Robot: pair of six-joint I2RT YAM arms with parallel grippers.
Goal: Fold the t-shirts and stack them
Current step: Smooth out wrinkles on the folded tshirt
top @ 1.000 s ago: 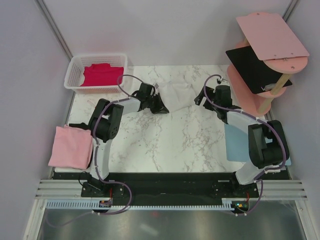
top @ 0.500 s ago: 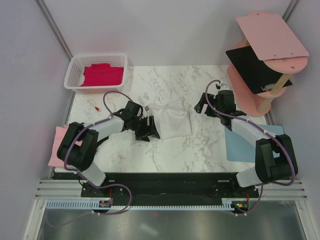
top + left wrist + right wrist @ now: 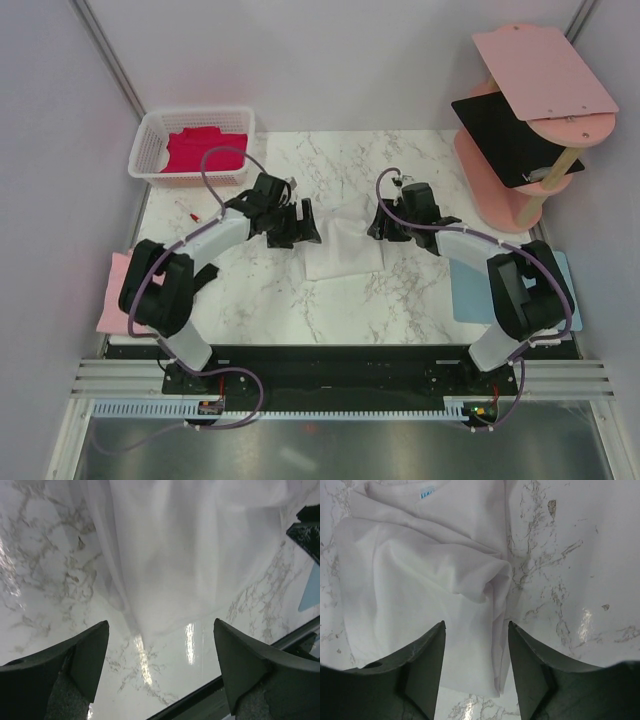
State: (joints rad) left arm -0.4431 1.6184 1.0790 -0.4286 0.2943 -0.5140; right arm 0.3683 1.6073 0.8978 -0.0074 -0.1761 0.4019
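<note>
The large white cloth t-shirt (image 3: pixel 345 250) lies rumpled at the centre of the marble surface (image 3: pixel 400 300), between the two arms, where both can reach it. The left jaws are spread and empty, just beside the shirt's edge on that arm's side. The left wrist view shows the cloth ahead of the gap. The right jaws are likewise spread, set over a bunched fold at the opposite side and pinching nothing.

Judgement: each arm is placed to take one edge so that the shirt can be flattened before folding.

- The magenta-red shirt (image 3: pixel 205 150) lies in the white mesh basket (image 3: pixel 140 150).
- The light pink shirt (image 3: pixel 112 295) lies at the surface's left edge.
- The black shirt (image 3: pixel 505 135) lies on the pink shelf (image 3: pixel 545 70).
</note>
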